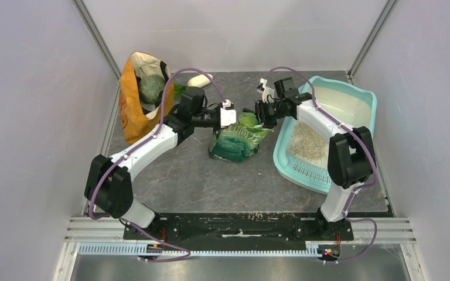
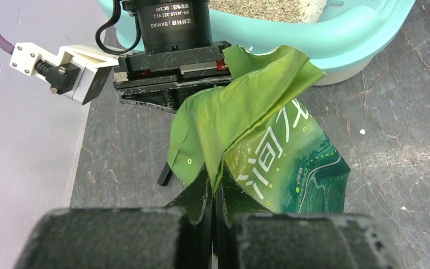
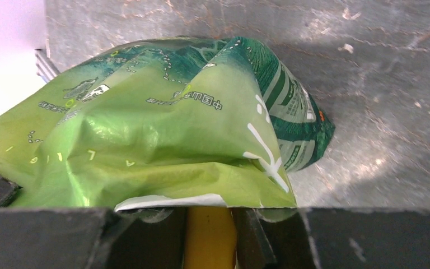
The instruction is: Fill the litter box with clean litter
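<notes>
With the left gripper (image 2: 213,196) pinched shut on the mouth of the green bag (image 2: 280,162) and the right gripper (image 3: 210,221) clamped on an orange-yellow handle (image 3: 210,244) (a cutter's, I think) under its flap, cutting the bag open is in hand; next, more litter (image 1: 307,143) must go into the litter box (image 1: 279,153) just beside.

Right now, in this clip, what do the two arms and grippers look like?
The left arm and right arm match: white shells, black joint housings, purple cables looping alongside. The left gripper and right gripper are black; the right's motor label reads DAMIAO.
</notes>
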Controlling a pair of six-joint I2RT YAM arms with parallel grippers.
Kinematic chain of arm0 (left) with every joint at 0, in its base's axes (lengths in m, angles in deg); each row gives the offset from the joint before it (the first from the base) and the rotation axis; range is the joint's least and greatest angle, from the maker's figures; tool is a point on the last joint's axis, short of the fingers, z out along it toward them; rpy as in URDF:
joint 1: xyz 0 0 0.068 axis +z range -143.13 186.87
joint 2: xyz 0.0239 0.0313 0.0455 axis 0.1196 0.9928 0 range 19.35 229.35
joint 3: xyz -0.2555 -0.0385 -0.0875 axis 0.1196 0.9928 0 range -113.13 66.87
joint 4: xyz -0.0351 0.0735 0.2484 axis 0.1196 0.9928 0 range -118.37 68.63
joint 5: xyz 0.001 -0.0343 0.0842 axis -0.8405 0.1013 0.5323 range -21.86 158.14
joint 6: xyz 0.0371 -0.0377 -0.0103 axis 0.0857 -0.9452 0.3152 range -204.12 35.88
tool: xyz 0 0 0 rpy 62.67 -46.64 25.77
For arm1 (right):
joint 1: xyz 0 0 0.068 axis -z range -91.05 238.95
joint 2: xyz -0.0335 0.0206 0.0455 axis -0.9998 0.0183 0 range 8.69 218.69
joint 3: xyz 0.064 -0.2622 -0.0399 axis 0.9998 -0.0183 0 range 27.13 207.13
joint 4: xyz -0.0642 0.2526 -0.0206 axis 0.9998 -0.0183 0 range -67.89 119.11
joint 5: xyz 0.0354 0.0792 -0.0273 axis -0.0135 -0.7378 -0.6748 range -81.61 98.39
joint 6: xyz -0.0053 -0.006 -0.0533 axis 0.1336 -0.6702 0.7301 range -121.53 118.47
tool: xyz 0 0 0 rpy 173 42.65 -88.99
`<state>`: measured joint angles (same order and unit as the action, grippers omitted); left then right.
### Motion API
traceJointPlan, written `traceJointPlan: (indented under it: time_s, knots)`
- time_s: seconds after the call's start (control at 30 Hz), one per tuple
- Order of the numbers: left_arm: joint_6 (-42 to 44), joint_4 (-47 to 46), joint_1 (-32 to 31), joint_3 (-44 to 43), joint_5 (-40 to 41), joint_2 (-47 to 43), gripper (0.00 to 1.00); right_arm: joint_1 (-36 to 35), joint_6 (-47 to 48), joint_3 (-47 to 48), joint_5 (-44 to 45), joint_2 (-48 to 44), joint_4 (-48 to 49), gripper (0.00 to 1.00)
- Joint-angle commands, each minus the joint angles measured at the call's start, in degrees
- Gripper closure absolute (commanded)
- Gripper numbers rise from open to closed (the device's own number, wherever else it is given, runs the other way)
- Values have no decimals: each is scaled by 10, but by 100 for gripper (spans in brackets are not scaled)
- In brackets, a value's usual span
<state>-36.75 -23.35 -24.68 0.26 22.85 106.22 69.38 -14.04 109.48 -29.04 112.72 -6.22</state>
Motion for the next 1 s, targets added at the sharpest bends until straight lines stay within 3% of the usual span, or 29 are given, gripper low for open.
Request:
traceJointPlan:
  time_s: [0.0,0.4,0.77,0.97]
  knots:
    - [-12,-64,-8,13,-41,-22,98,-6,-70,-50,-135,9,137,100]
    - [-59,-72,5,4,-45,0,98,12,-278,-127,-220,-42,398,100]
    - [-108,-71,17,-33,-50,21,98,48,-445,-191,-251,-130,538,100]
    - [-148,-73,17,-81,-57,52,98,100,-500,-238,-245,-191,555,100]
